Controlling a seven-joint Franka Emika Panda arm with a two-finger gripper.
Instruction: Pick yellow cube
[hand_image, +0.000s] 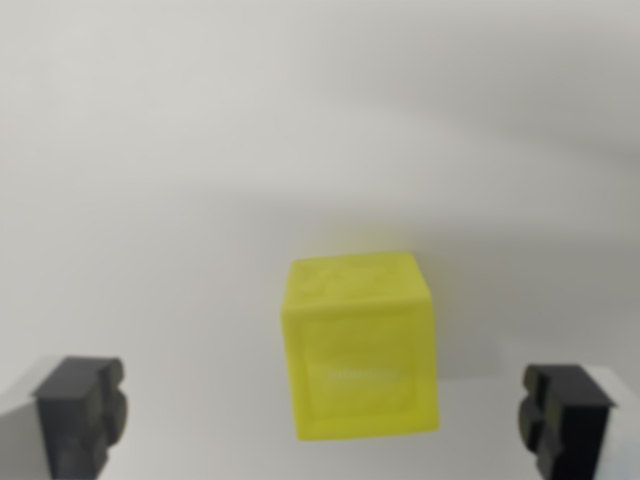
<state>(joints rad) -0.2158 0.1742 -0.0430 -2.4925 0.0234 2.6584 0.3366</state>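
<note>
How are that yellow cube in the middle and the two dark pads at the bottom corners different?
The yellow cube is bright and slightly see-through; the gripper's pads are matt black. The cube is one block, far larger in the picture than either pad. The cube sits whole in view, a little to the wrist view's right of centre; the pads are cut off by the bottom edge, one on each side, apart from the cube. All look blocky and blurred.

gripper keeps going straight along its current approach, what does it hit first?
Most likely the yellow cube: it sits between the open fingers of the gripper, slightly toward the wrist view's right. Nothing else shows; depth is unclear.
</note>
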